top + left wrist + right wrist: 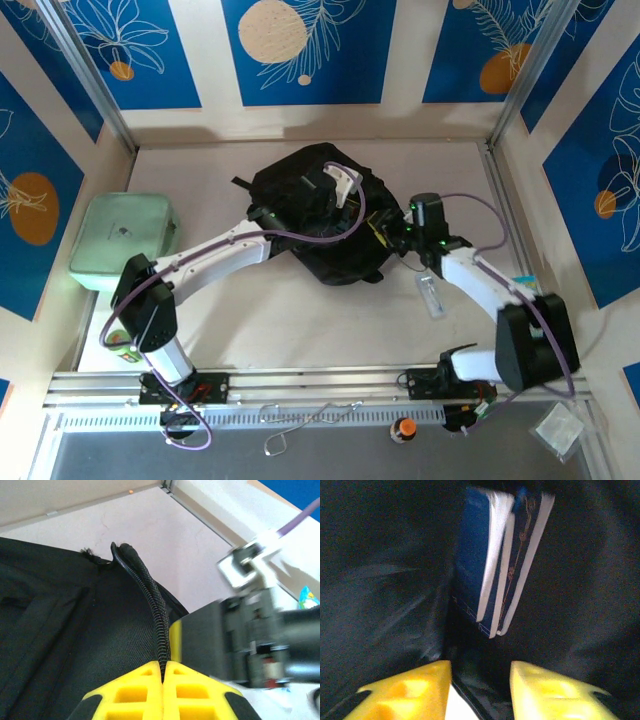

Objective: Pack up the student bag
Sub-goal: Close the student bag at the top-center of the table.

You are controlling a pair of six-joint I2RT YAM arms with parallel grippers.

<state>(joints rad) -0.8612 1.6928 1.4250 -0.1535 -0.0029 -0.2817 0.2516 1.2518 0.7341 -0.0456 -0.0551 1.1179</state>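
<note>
Clenched tight, the left gripper (pixel 162 669) has its 2 yellow fingers (pixel 132 692) pressed together on the ribbed black zip edge (pixel 150 600) of the student bag (pixel 310 215), which rises from the tips and curves over toward 11 o'clock. The right gripper (pixel 480 672) is released: its 2 fingers (pixel 405 690) stand apart inside the bag's dark interior, with nothing clearly gripped between them.

From above, the bag lies flat at the middle of the table (pixel 300 320), with its long axis running from about 10 o'clock to 4 o'clock. Its 3 o'clock side, where the right arm reaches in, appears to be the open mouth. Inside, 3 blue-covered books (pixel 492 565) stand on end side by side, pages toward the camera. A mint-green zip case (pixel 125 235) sits well apart at the bag's 9 o'clock. A small clear packet (pixel 430 296) lies near its 4 o'clock.
</note>
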